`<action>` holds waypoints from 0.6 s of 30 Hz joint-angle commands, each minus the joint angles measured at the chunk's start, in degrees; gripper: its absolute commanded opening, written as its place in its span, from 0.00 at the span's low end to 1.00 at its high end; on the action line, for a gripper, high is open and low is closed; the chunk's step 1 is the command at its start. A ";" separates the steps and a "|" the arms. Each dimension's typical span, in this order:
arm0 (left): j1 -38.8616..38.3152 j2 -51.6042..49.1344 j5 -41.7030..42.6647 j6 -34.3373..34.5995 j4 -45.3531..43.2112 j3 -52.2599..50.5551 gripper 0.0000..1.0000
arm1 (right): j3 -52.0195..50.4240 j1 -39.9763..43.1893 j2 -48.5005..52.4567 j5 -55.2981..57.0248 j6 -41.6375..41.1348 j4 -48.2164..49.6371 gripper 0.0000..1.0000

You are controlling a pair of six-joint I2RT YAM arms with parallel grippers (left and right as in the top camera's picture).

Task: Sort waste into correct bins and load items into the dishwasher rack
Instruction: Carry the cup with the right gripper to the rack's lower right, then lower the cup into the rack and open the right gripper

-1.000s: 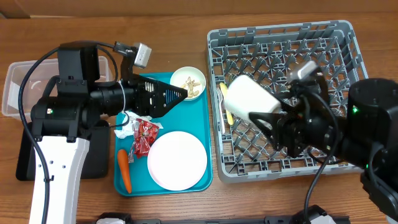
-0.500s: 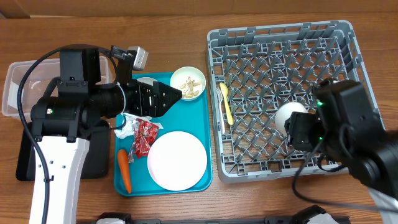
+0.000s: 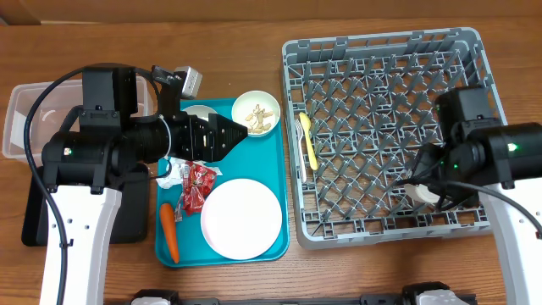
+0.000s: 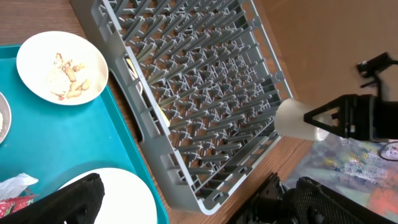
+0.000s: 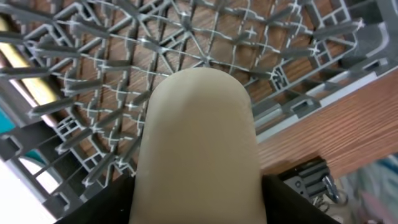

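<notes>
Overhead view: my right fingers (image 5: pixel 99 208) pinch a small white cup (image 5: pixel 196 124), tipped on its side over the lower right part of the grey rack (image 3: pixel 385 51). I cannot tell whether it touches the pegs. My left fingers (image 4: pixel 68 199) are spread wide above the teal tray (image 3: pixel 271 152), near a bowl (image 3: pixel 273 100) holding beige food bits (image 3: pixel 258 117). Also on that tray lie the plate (image 3: pixel 241 218), red wrapper (image 3: pixel 197 185), tissue (image 3: pixel 172 174) and carrot (image 3: pixel 168 232). A yellow utensil (image 3: pixel 308 140) lies along the rack's left side. Clear tub (image 3: pixel 21 127) and black tray (image 3: pixel 30 224) sit at the far left of the surface (image 3: pixel 254 25).
</notes>
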State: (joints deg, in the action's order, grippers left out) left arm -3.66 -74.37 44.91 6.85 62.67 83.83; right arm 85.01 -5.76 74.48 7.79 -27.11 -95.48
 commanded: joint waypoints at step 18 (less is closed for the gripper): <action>0.26 0.13 -0.55 -1.11 0.35 0.70 1.00 | -17.62 6.64 1.77 -10.69 9.18 11.02 0.33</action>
State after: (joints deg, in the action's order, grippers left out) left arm -3.66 -74.37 44.71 6.85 62.83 83.83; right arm 68.14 0.56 75.79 -1.87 -18.59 -84.86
